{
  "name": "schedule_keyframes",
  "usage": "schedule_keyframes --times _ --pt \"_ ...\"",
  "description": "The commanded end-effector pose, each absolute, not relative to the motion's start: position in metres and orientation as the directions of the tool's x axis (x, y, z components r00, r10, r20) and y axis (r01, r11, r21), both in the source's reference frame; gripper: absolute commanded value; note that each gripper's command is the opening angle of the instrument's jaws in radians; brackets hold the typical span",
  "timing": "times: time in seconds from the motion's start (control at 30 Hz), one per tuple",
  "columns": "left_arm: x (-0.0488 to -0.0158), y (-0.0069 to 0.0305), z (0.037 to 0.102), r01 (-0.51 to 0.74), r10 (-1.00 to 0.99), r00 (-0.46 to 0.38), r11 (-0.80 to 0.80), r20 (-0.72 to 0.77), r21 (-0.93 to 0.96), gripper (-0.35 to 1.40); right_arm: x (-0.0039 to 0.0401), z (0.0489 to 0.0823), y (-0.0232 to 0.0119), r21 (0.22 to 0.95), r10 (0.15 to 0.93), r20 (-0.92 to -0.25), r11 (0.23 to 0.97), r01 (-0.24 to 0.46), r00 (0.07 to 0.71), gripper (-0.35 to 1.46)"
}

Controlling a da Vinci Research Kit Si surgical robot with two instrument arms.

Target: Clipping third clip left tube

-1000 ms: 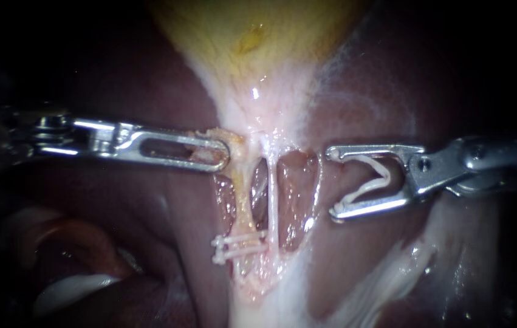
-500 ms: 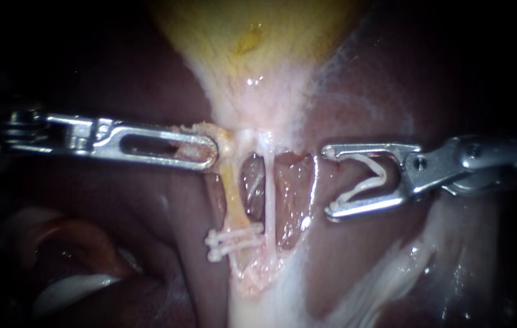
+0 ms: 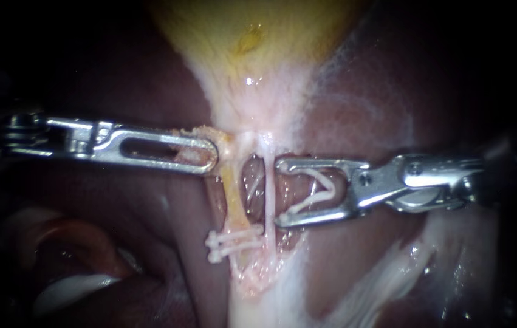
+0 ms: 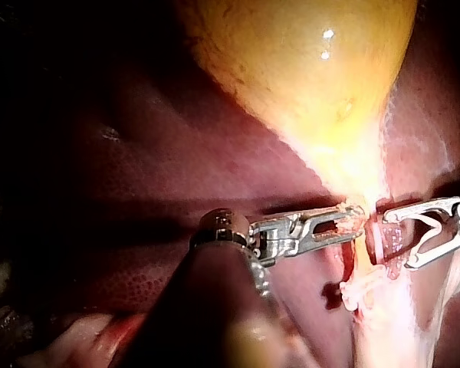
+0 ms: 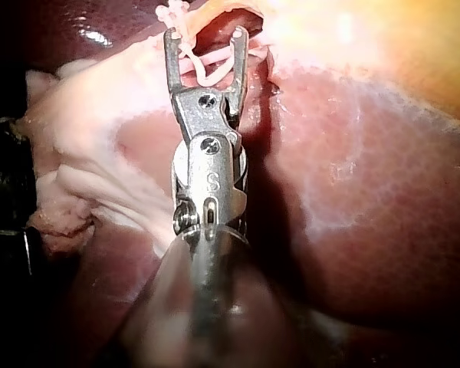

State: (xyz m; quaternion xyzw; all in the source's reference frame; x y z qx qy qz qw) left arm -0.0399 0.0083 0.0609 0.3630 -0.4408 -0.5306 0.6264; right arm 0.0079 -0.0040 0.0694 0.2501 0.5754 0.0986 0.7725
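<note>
The left instrument comes in level, and its slotted jaws are closed on a scrap of yellowish tissue at the upper end of the left tube. This lies just under the neck of the gallbladder. The left tube runs down from those jaws as a yellowish strand. It carries two clips side by side well below the jaw tips.

The right instrument has its jaws spread wide. A white clip sits bent open between them, one leg lying along each jaw, so both jaws bear on it. The jaw tips are just beside the right tube, a pale strand that stands between them and the left tube. Neither tube is inside the jaws. Through the window between the tubes, and all around both instruments, shows the dark red liver.

In the right wrist view the clip's legs reach nearly to the jaw tips, with pale tissue directly ahead.
</note>
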Motion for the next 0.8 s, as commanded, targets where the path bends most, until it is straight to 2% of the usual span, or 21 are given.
schedule_keyframes --times 0.03,0.43,0.8 --pt "-0.0399 0.0083 0.0609 0.345 -0.985 0.048 0.173 0.167 0.922 -0.35 0.0081 0.0696 -0.0042 0.505 0.445 -0.837 0.852 0.136 0.319 0.49" --pt "-0.0402 0.0081 0.0606 0.346 -0.985 0.047 0.173 0.167 0.922 -0.35 0.0115 0.0712 -0.0049 0.535 0.473 -0.82 0.834 0.137 0.321 0.49" --pt "-0.0405 0.0079 0.0604 0.345 -0.985 0.048 0.173 0.167 0.922 -0.35 0.0127 0.0723 -0.0051 0.553 0.489 -0.81 0.821 0.143 0.323 0.49"
